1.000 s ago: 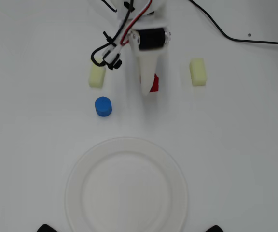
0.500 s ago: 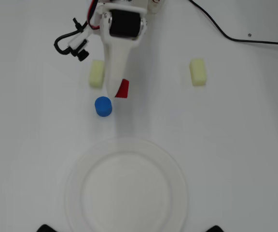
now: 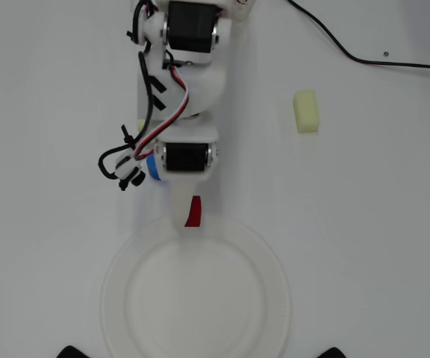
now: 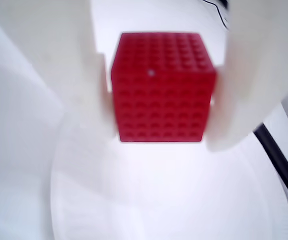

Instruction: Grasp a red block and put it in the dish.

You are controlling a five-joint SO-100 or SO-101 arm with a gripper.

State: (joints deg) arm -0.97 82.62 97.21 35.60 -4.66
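The red block [image 4: 161,87], a cube with a finely dimpled face, fills the wrist view, clamped between my two white fingers [image 4: 79,80]. In the overhead view only a red sliver of the block [image 3: 193,212] shows beside the white finger. My gripper [image 3: 187,216] is shut on the block and holds it over the far rim of the dish [image 3: 118,298], a large round white paper plate with a ribbed rim. The dish [image 4: 149,200] lies blurred below the block in the wrist view. The dish holds nothing.
A pale yellow rectangular block [image 3: 306,111] lies on the white table to the right of the arm. A black cable [image 3: 364,60] runs across the top right. Two black objects [image 3: 72,352] sit at the bottom edge beside the dish.
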